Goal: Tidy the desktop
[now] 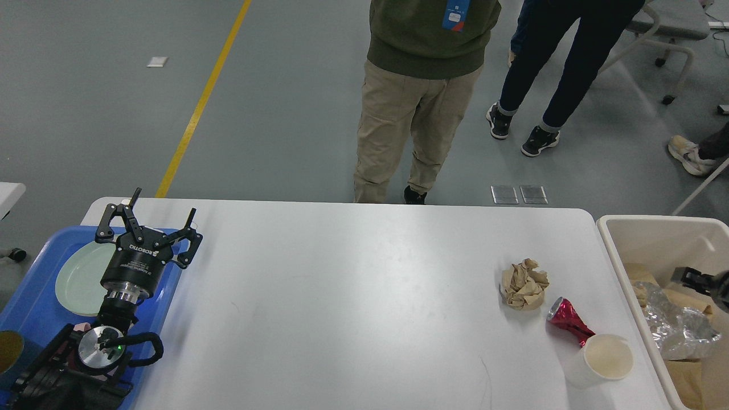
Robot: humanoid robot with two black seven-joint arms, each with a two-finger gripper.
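Black and spread wide, the left tool (pixel 149 222) hovers at the lower left of the frame, its two fingers apart and holding nothing, above a blue plastic tray (pixel 34 304) that carries a pale green plate (pixel 80 279). At the right edge only a small dark tip of the right tool (pixel 697 280) shows over a beige plastic bin (pixel 612 250); whether it is apart or together I cannot tell. Crumpled foil (pixel 678 324) and brown paper lie in the bin below it. Between tray and bin stretches the white surface (pixel 342 296), filling the lower half of the frame. Toward its right end sit a crumpled brown paper ball (pixel 524 285), a crushed red can (pixel 566 326) just beside it, and a white paper cup (pixel 603 359) touching the can's lower end. Beyond the far edge, people's legs stand on the grey floor.
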